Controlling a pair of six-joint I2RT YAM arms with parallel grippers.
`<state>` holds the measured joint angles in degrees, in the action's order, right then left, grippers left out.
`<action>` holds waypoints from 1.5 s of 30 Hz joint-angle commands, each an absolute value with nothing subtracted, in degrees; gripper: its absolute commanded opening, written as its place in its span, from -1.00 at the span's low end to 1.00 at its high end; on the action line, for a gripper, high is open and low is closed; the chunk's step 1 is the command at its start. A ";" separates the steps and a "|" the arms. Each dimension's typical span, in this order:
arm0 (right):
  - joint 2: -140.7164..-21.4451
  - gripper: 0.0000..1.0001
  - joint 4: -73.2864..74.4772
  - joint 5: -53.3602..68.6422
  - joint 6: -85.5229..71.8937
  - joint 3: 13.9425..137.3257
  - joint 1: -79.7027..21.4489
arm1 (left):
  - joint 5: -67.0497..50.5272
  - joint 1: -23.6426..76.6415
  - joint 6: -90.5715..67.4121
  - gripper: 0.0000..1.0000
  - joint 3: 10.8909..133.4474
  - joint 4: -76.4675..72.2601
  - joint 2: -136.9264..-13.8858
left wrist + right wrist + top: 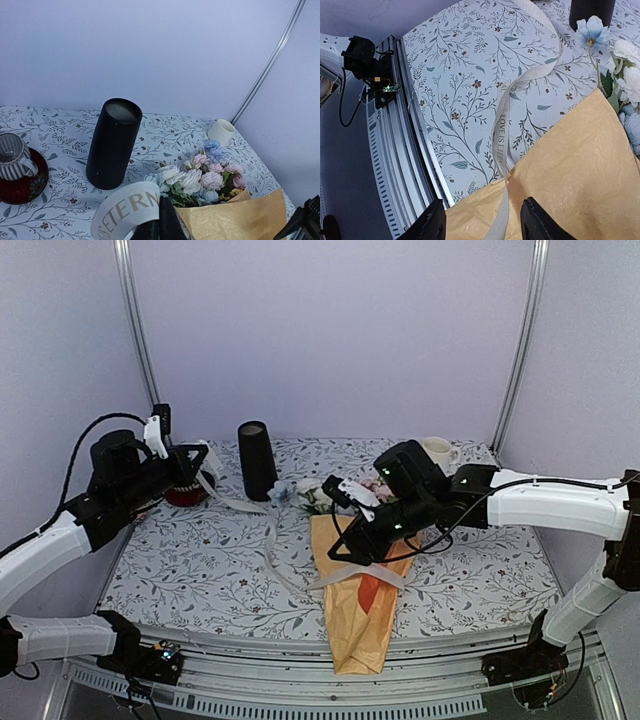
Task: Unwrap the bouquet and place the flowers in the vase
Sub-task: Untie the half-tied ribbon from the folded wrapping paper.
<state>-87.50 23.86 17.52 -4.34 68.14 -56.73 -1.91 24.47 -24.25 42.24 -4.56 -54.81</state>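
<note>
**A:** Why does the left gripper (161,220) sit so high on the left, near the striped cup (12,157)?

**B:** Its jaws are pinched tight on one end of the ribbon (127,207). Holding that end up and away looks meant to draw the band off the wrap.

**A:** And the vase (256,460)?

**B:** It stands upright towards the back, mouth unobstructed, just beside the flowers (200,175). That puts it within easy reach for later.

**A:** So where is the bouquet (360,615)?

**B:** It lies flat on the table (200,560) with its narrow end over the near edge and the heads pointing at the vase. The paper is around the stems and the ribbon crosses it, so unwrapping isn't done.

**A:** And the right gripper (485,220)?

**B:** It hangs just over the paper with its fingers partway apart. The ribbon runs between them without being nipped, and I read that as letting the band go. The white mug (437,452) behind it plays no part.
</note>
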 commanded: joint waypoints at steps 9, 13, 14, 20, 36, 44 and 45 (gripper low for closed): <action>-99.56 0.27 46.90 6.13 -0.83 83.70 -62.57 | -1.18 19.36 -24.72 -1.00 39.74 1.19 -51.13; -101.98 0.26 51.48 4.92 -0.62 84.94 -63.16 | -0.55 18.78 -24.41 -1.00 39.56 2.22 -50.44; -102.30 0.26 52.15 4.70 -0.62 84.98 -63.27 | -0.45 18.66 -24.43 -1.00 39.43 2.27 -50.25; -102.11 -0.49 52.30 3.80 -0.62 84.82 -63.37 | -0.30 18.48 -24.43 -1.00 38.70 2.20 -50.07; -82.31 -0.93 34.76 -11.41 -7.14 74.72 -58.64 | 1.85 18.13 -24.91 -1.00 38.41 3.29 -50.01; -62.84 -0.90 19.63 -13.41 -13.74 55.73 -44.21 | 3.83 17.68 -25.80 -1.00 38.23 3.95 -50.14; -60.51 -0.90 18.00 -13.50 -14.62 53.32 -42.23 | 3.93 17.59 -25.90 -1.00 38.25 4.01 -50.18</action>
<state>-68.27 27.46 -11.29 -9.45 60.12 -49.52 2.52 18.57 -25.17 38.92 2.92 -50.48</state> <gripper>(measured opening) 0.049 0.006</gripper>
